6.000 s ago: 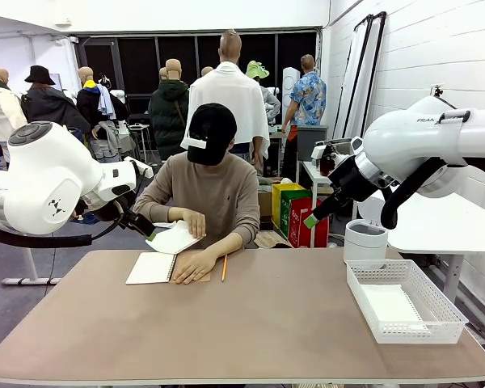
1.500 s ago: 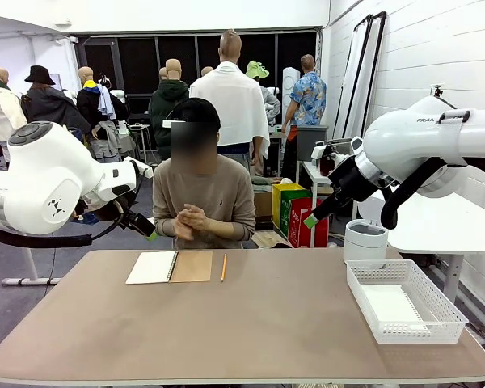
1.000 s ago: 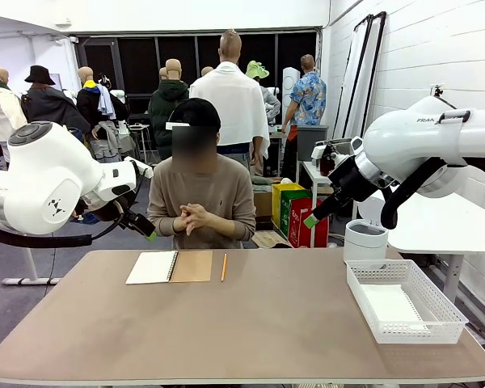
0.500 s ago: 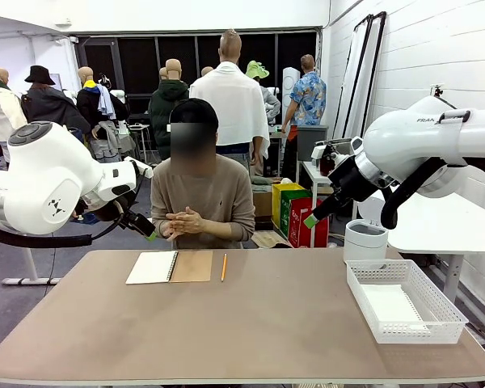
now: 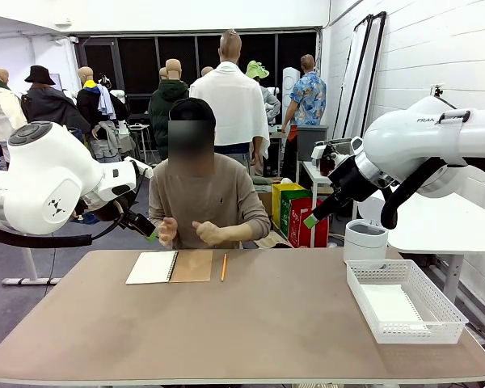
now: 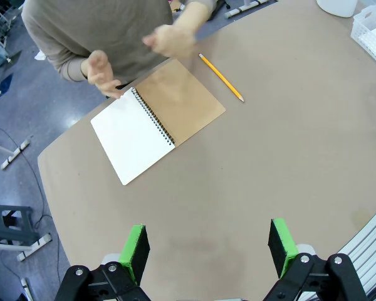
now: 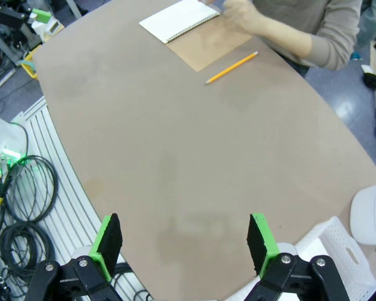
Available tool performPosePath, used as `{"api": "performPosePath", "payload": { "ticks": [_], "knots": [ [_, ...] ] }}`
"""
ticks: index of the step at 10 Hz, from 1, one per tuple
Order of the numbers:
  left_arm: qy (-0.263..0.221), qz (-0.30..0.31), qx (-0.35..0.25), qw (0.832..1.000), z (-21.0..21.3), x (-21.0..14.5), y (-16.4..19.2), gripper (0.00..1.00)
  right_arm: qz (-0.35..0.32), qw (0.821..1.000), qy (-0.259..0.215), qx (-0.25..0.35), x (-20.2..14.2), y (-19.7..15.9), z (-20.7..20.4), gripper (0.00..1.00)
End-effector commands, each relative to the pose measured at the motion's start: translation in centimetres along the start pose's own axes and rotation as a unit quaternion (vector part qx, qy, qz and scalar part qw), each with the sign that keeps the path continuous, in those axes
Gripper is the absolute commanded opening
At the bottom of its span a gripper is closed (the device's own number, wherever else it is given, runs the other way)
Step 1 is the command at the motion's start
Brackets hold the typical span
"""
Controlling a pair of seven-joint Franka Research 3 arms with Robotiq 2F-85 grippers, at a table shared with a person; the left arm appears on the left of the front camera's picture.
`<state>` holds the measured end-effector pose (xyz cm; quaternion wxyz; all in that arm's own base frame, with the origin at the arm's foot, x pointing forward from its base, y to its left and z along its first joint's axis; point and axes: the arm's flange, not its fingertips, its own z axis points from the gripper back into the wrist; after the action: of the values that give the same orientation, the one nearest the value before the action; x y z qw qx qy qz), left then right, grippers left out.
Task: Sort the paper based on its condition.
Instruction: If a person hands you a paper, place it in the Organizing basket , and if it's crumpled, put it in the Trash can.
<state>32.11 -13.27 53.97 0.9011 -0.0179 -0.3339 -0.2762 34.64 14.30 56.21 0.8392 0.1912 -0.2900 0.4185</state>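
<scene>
Person (image 5: 200,194) unclasping hands (image 5: 208,234), notebook (image 5: 169,267) unmoved

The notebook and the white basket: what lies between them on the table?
In the front view, a yellow pencil lies close beside the notebook; from there to the basket the tabletop is bare.

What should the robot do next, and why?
Probably wait, with the left gripper and right gripper open above the table: the person's hands are raised behind the notebook, and a paper sheet already lies in the basket.
</scene>
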Motion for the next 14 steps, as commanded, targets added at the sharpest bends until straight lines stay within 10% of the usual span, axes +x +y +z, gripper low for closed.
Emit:
{"api": "performPosePath", "payload": {
  "ticks": [1,14],
  "knots": [
    [0.0,0.001,-0.001,1.0,-0.01,-0.07,0.1,1.0,-0.001,1.0,0.0,0.001,0.01,-0.04,0.04,1.0],
    [0.0,0.001,-0.001,1.0,-0.01,-0.07,0.1,1.0,-0.001,1.0,0.0,0.001,0.01,-0.04,0.04,1.0]
  ]
}}
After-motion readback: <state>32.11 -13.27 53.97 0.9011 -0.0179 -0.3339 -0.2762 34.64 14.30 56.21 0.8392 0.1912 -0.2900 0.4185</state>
